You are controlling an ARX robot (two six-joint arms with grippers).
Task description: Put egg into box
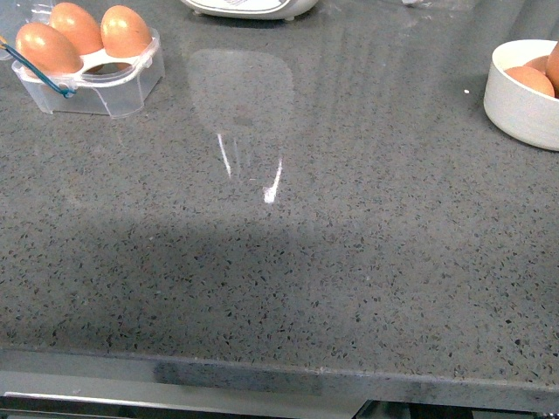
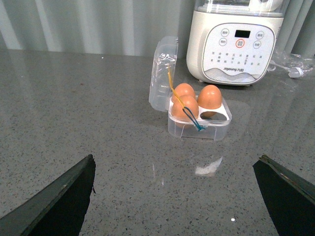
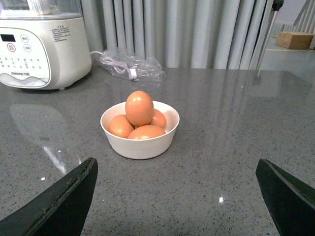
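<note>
So here's where we're at: both arms are back off the grey speckled counter and neither shows in the front view. The left gripper is spread wide with nothing between its dark fingers, and the right gripper is the same, wide open and holding nothing. The box sits at the far left of the counter with its clear lid flipped up, just in front of the white appliance. It's got three brown eggs in it and one cup free, with the blue and yellow bands lying over one of the eggs. The egg is over on the far right, perched on top of three others in the white bowl, well apart from the box
</note>
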